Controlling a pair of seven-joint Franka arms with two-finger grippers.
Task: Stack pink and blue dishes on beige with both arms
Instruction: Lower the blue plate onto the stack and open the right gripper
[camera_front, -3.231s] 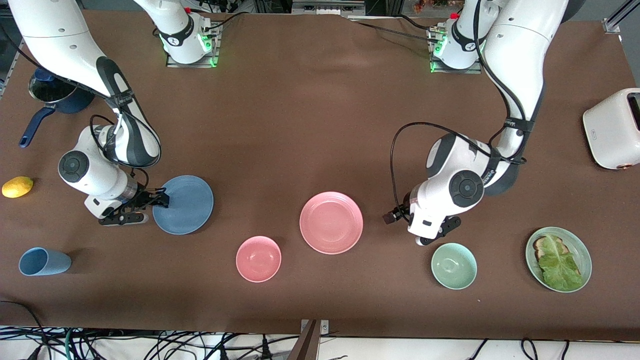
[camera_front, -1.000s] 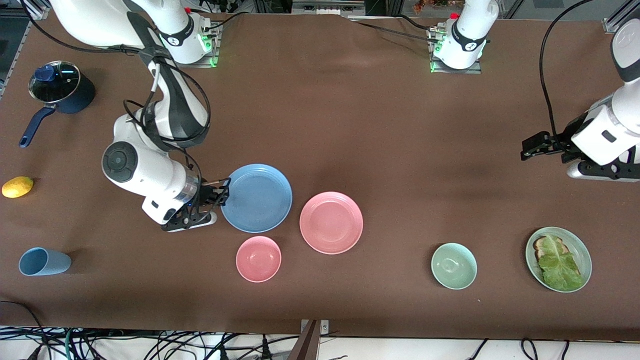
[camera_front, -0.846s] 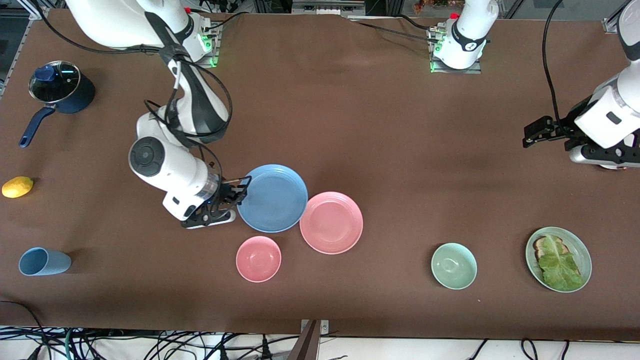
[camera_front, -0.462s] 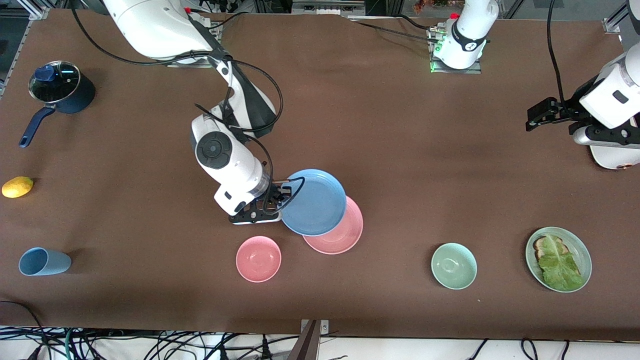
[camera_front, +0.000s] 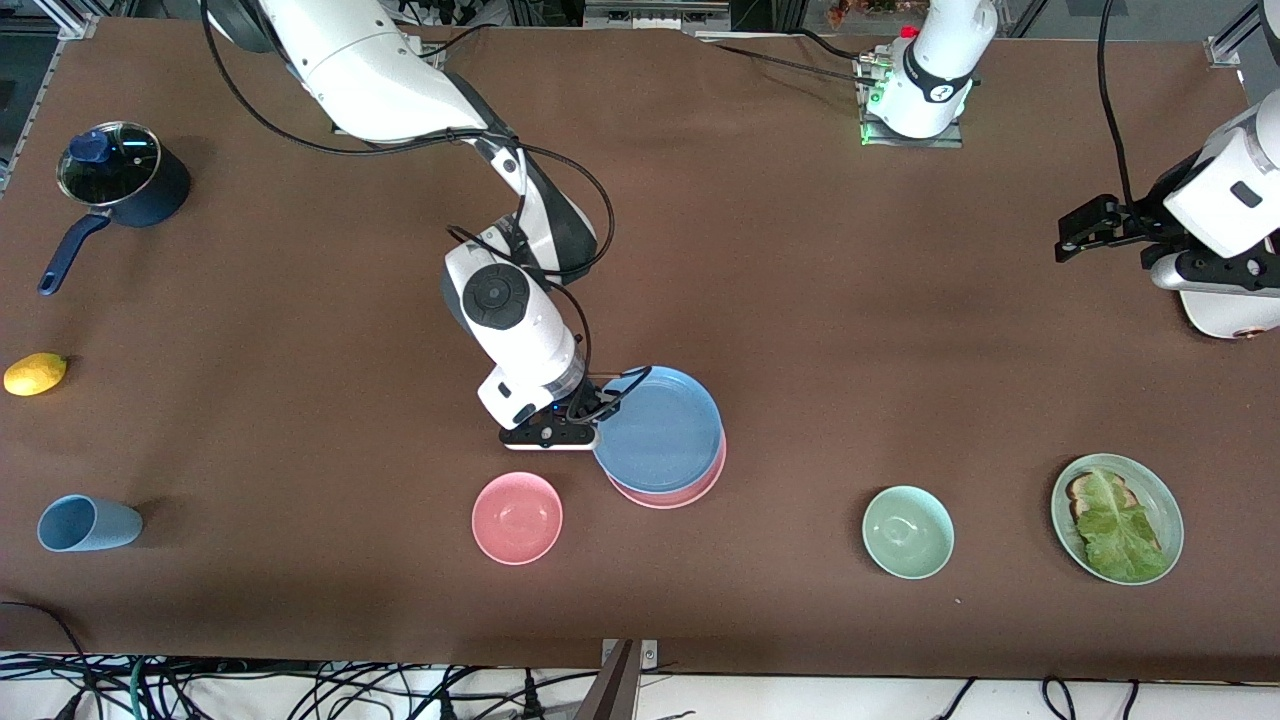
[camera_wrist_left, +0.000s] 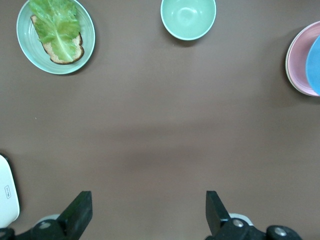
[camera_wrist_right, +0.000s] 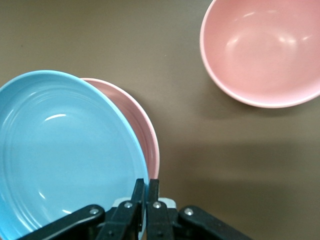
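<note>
Front view: the right hand grips the blue plate's rim, holding it over the pink plate at mid-worktop. Left wrist view: the left hand hangs spread apart over bare worktop. Right wrist view: blue plate covers most of the pink one.

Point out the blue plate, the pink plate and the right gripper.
blue plate (camera_front: 660, 428): front view, middle of its face.
pink plate (camera_front: 668, 496): front view, exposed rim under the blue plate.
right gripper (camera_wrist_right: 146, 192): right wrist view, between fingertips pinching the blue plate's rim.
</note>
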